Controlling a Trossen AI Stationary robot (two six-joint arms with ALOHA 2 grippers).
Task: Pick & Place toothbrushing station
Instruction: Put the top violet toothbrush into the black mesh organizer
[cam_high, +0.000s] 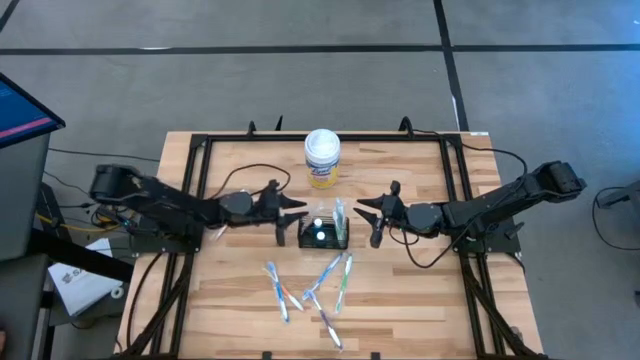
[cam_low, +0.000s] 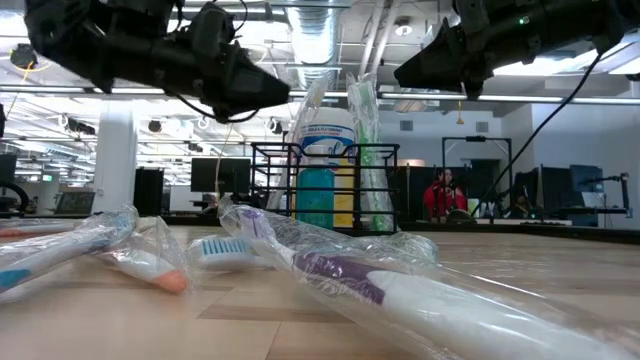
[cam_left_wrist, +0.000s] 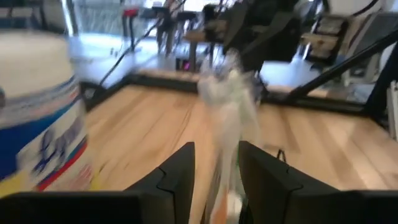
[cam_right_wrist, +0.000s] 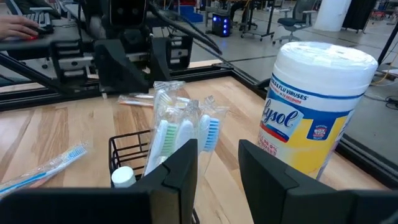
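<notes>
Toothbrushing station (cam_high: 323, 236), black wire-mesh box, plastic-wrapped toothbrushes (cam_right_wrist: 176, 132) upright inside

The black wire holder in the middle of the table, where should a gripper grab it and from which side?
Probably the top wire of an end wall of the black wire holder, coming from above. Wrapped toothbrushes stand inside, so the middle is crowded. The left gripper and right gripper flank its ends, both open.
</notes>
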